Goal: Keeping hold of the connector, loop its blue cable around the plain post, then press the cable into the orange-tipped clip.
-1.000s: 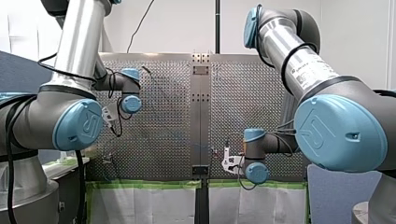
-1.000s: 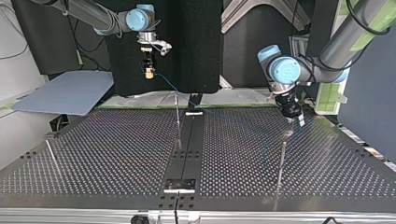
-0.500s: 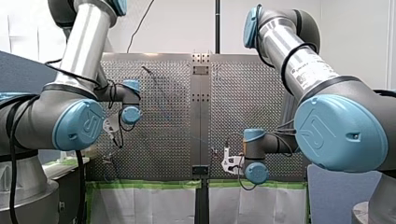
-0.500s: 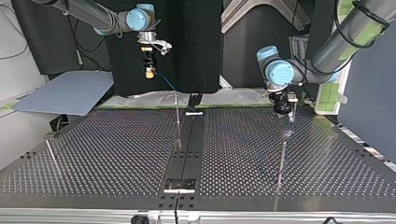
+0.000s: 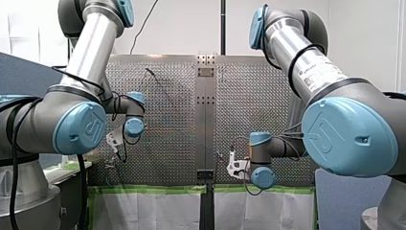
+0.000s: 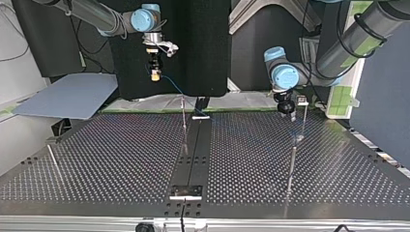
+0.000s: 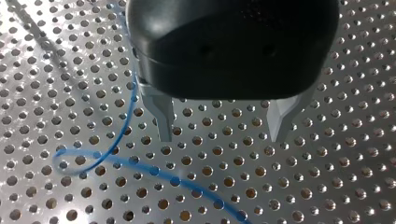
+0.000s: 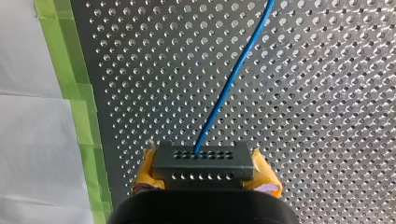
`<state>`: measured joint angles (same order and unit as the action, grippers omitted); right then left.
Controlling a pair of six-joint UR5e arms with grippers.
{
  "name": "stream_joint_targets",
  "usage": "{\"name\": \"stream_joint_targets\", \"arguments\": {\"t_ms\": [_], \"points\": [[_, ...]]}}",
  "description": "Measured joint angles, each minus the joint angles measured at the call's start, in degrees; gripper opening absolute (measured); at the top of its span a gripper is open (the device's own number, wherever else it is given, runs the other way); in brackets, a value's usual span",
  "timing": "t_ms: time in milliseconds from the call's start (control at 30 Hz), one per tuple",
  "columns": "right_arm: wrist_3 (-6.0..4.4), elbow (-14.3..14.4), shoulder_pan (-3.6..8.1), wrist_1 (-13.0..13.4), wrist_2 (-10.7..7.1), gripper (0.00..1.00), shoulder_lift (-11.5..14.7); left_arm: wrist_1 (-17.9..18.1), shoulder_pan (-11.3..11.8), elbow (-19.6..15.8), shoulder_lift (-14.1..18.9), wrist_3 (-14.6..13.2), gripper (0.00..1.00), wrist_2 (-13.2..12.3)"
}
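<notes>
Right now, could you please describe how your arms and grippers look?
My left arm and my right arm have silver tubes, grey joints, blue caps and black cables. The right tube bears a printed label. My left gripper is black with tapered metal fingers; my right gripper has yellow pads.

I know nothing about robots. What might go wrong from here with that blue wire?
1. The connector is pinched only between my right arm's fingers; a tug on the blue cable might pull it free.
2. Slack lies in a loop on the perforated table under my left arm's fingers, which are open; it could snag or kink once pulled tight.
</notes>
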<state>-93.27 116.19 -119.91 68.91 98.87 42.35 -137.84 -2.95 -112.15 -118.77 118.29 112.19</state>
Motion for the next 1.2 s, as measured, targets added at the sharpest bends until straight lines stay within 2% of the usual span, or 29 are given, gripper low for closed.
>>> {"name": "stream_joint_targets", "arguments": {"t_ms": [133, 333, 467, 567, 733, 900, 1033, 1200], "points": [[0.0, 0.0, -0.02, -0.1, 0.0, 0.0, 0.0, -0.7, -0.2, 0.0, 0.0, -0.1, 1.0, 1.0], [0.0, 0.0, -0.04, -0.1, 0.0, 0.0, 0.0, -3.9, -1.2, -0.1, 0.2, -0.6, 1.0, 1.7], [0.0, 0.0, -0.04, -0.1, 0.01, 0.0, 0.0, -5.9, -2.0, -1.1, 1.4, -1.0, 1.0, 2.6], [0.0, 0.0, -0.05, 0.1, -0.02, 0.0, 0.0, -5.5, -2.4, -2.4, 2.7, -1.6, 1.0, 2.8], [0.0, 0.0, -0.06, 0.2, -0.13, 0.0, 0.0, -4.9, -2.3, -4.8, 5.2, -3.7, 1.0, 1.2], [0.0, 0.0, -0.09, 0.0, -0.16, 0.0, 0.0, -7.1, -1.8, -7.3, 8.1, -5.6, 1.0, 0.3], [0.0, 0.0, -0.11, -0.1, -0.16, 0.0, 0.0, -9.3, -1.6, -6.5, 10.4, -6.2, 1.0, -0.9], [0.0, 0.0, -0.18, -0.4, -0.14, 0.0, 0.0, -12.4, -1.7, -3.7, 13.5, -8.7, 1.0, -2.7]]}}
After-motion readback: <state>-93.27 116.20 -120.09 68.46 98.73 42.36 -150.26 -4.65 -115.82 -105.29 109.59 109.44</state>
